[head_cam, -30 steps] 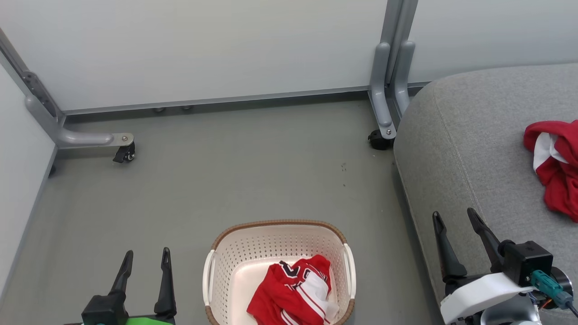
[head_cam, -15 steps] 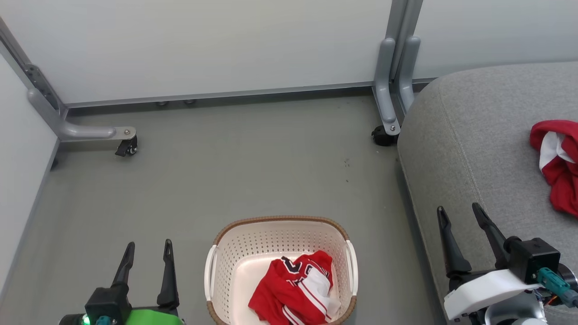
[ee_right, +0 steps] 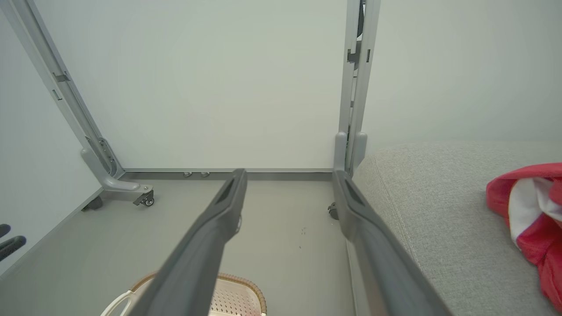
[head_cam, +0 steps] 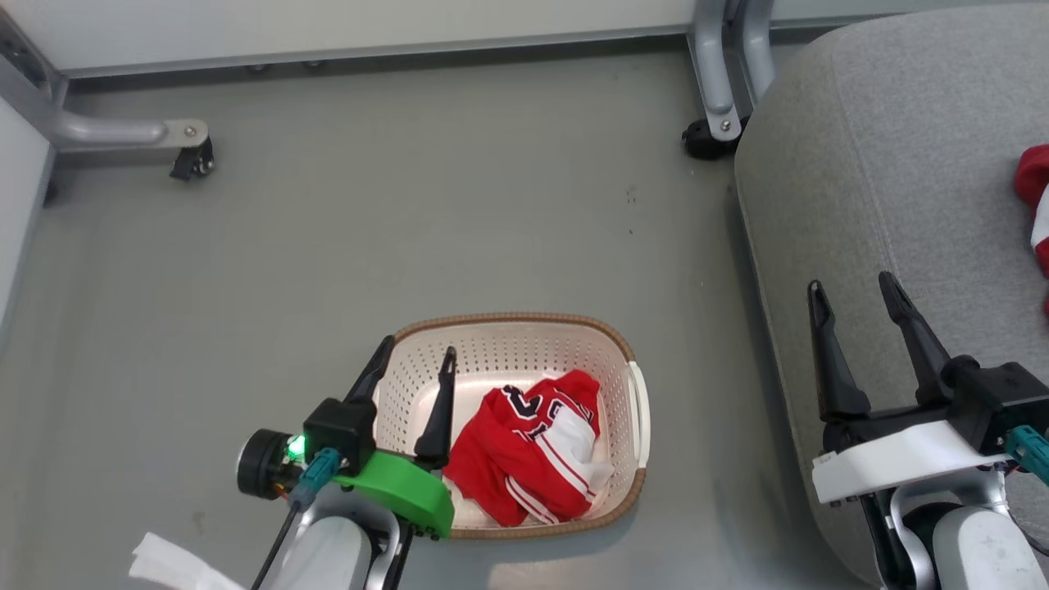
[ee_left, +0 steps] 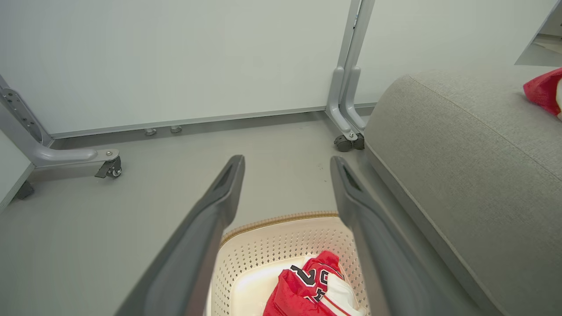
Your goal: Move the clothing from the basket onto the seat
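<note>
On the grey floor stands the cream basket [head_cam: 512,318] with its brown rim. A crumpled piece of red and white clothing [head_cam: 533,447] lies in its right half, also visible in the left wrist view [ee_left: 316,285]. My left gripper [head_cam: 415,354] hangs open over the basket's left part, just left of the garment and apart from it. Another red garment [head_cam: 1034,197] lies on the grey seat [head_cam: 901,147] at the right edge. My right gripper [head_cam: 851,284] is open and empty above the seat's left edge. In the right wrist view that garment [ee_right: 527,210] lies to the right of the fingers.
Grey partition feet with black casters stand at the back left [head_cam: 184,156] and beside the seat's far corner [head_cam: 709,135]. White panels wall off the back and left. Open grey floor [head_cam: 410,205] lies beyond the basket.
The head camera has tilted down, shifting the whole picture. My left gripper has swung right from beside the basket to over its left part. The right gripper stays open by the seat's edge.
</note>
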Available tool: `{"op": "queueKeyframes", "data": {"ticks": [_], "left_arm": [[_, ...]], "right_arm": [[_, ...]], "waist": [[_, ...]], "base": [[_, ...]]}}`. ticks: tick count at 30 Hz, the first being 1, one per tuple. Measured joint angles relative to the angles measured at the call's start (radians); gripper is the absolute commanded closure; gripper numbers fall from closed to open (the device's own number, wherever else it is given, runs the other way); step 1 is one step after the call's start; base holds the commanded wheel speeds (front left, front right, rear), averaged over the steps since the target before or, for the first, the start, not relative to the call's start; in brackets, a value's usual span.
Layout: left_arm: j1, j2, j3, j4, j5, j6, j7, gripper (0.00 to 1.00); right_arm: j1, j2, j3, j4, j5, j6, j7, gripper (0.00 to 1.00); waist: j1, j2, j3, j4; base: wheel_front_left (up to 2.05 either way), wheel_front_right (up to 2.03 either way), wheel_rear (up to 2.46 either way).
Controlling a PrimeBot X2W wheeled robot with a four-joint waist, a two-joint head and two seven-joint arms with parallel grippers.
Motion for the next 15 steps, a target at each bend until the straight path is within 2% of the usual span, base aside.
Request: {"op": "queueKeyframes", "data": {"ticks": [6,15], "left_arm": [[-0.146,-0.002,-0.153,0.164,-0.036,0.008,0.0,0.0],[-0.343,-0.003,-0.291,0.434,-0.108,0.011,0.0,0.0]], "right_arm": [[-0.065,-0.001,0.019,-0.012,-0.006,0.0,-0.027,0.0],[-0.143,-0.001,0.051,-0.003,0.008,0.0,-0.073,0.0]], "waist": [[0.0001,0.0,0.12,-0.013],[0.0001,0.0,0.288,-0.053]], "base": [[0.0,0.0,0.0],[0.0,0.0,0.0]]}}
